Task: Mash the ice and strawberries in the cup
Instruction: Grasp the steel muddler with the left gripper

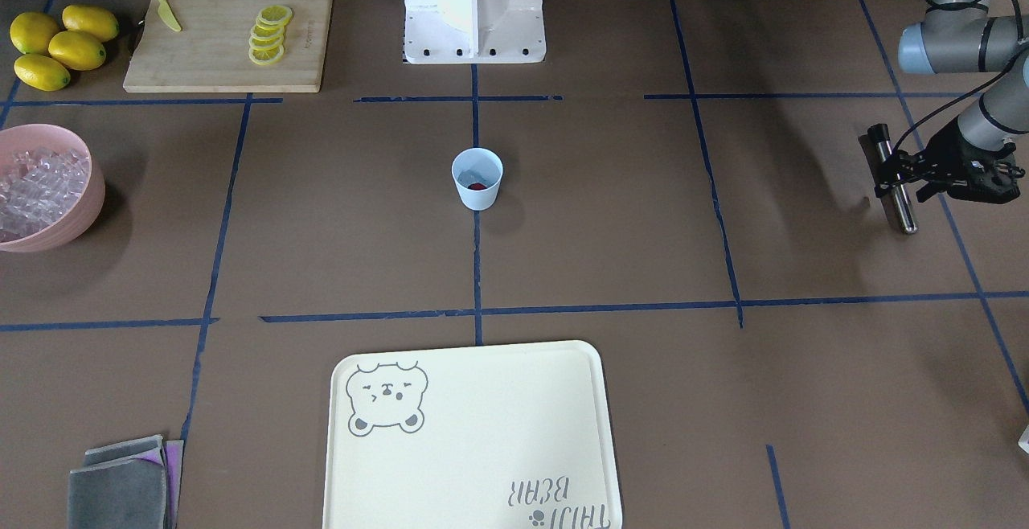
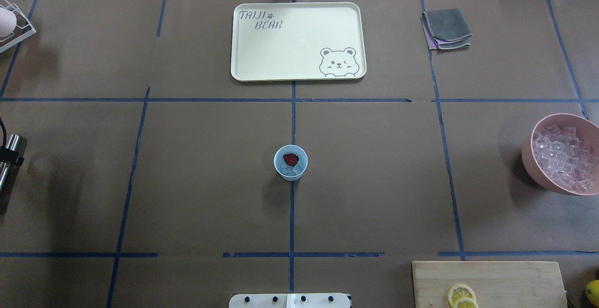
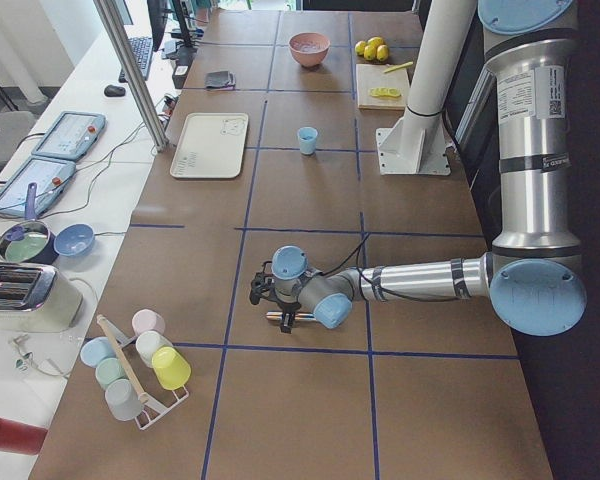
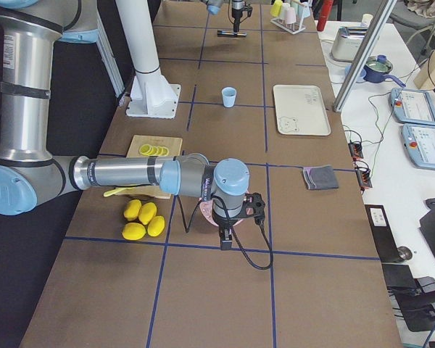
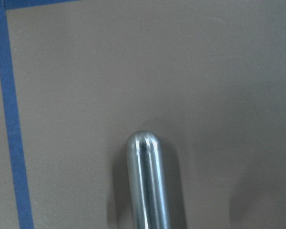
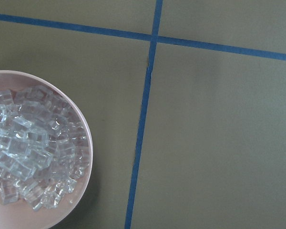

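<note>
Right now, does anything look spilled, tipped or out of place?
Nothing stands out. The cup stands upright with strawberry and ice inside, the bowl holds its cubes, and the left claw is closing on the muddler.

Silver-grey left arm (image 3: 420,280), pale-blue joint caps (image 3: 537,297), white printed label (image 3: 528,92). Black cable (image 1: 936,115) runs to black left claw (image 1: 888,177). White pedestal (image 1: 474,22), dark bolts (image 1: 460,52).

Cup (image 1: 477,198) at table centre; strawberry (image 2: 290,159), ice (image 2: 294,170) in it. Tray (image 2: 290,46) behind cup, far edge. Cloths (image 2: 447,27) far right. Bowl (image 2: 529,167) right edge. Board (image 2: 514,280) near right, lemon slices (image 2: 461,295) on it. Pestle (image 1: 902,207) left edge, left gripper (image 1: 891,171) closing on it.
</note>
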{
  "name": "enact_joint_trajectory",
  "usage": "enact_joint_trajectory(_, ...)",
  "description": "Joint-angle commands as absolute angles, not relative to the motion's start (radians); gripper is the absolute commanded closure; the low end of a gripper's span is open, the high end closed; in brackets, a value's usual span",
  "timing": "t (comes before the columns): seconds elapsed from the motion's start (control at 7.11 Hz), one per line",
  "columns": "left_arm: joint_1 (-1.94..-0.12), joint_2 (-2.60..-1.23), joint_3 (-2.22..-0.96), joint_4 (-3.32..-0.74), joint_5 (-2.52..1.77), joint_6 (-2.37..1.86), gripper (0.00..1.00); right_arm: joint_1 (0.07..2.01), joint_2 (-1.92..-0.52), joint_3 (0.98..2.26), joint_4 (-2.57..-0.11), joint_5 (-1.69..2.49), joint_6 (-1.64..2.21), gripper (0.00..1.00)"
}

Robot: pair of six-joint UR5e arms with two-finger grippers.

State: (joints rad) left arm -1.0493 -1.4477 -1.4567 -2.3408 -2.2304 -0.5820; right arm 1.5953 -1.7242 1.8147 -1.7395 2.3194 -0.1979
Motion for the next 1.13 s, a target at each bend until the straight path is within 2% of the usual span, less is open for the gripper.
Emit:
enact_joint_trajectory(0.0, -1.049, -1.447, -1.456, -2.339, -2.23, -0.581, 0.56, 1.595, -1.726, 1.815, -1.74, 2.319, -0.198, 0.0)
enact_joint_trajectory(0.14, -1.049, -1.448, -1.457, -2.341, -2.23, -0.575, 0.86, 1.595, -1.724, 1.816, -1.74, 2.319, -0.198, 0.0)
enact_joint_trajectory(0.28, -1.049, -1.448, -1.457, -2.347, -2.23, -0.574, 0.94, 1.595, -1.724, 1.818, -1.74, 2.319, -0.196, 0.0)
enact_joint_trajectory(0.56, -1.049, -1.462, -1.491, -2.35, -2.229, -0.572, 1.0, 1.595, -1.724, 1.818, -1.74, 2.319, -0.196, 0.0)
enact_joint_trajectory(0.99, -1.052, -1.477, -1.719, -2.377, -2.241, -0.572, 1.0, 1.598, -1.724, 1.819, -1.74, 2.319, -0.196, 0.0)
